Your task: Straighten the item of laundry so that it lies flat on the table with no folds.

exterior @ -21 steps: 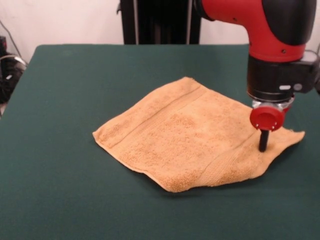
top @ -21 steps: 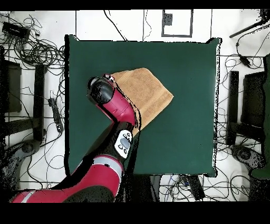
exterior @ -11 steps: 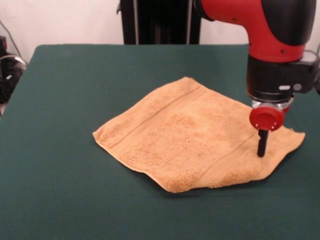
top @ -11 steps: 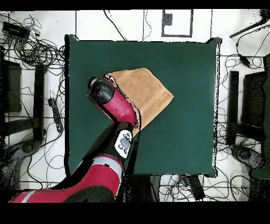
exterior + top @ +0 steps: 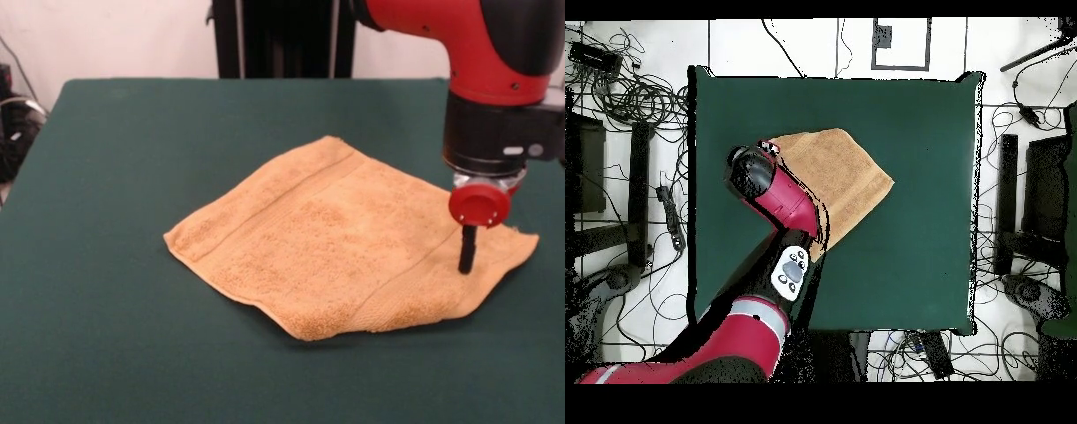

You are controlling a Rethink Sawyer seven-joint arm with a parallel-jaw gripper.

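Note:
The item of laundry (image 5: 335,243), a mustard terry towel, lies spread diamond-wise on the green table (image 5: 106,309). A woven band runs near its far-left hem and another near its right end. Its near edge looks thick and rounded, as if doubled under. My gripper (image 5: 466,265) hangs below a red disc, and its black tip is down on the towel's right corner, just inside the hem. In the overhead view the towel (image 5: 850,180) shows right of the arm's wrist (image 5: 751,170), which hides the gripper.
Bare green cloth surrounds the towel on all sides. The table's right edge (image 5: 558,265) is out of sight beside the gripper in the front view. Cables and stands (image 5: 625,90) lie on the floor around the table.
The arm has shifted slightly to the right in the front view, with the tip staying on the towel's right corner. The towel's outline is almost the same.

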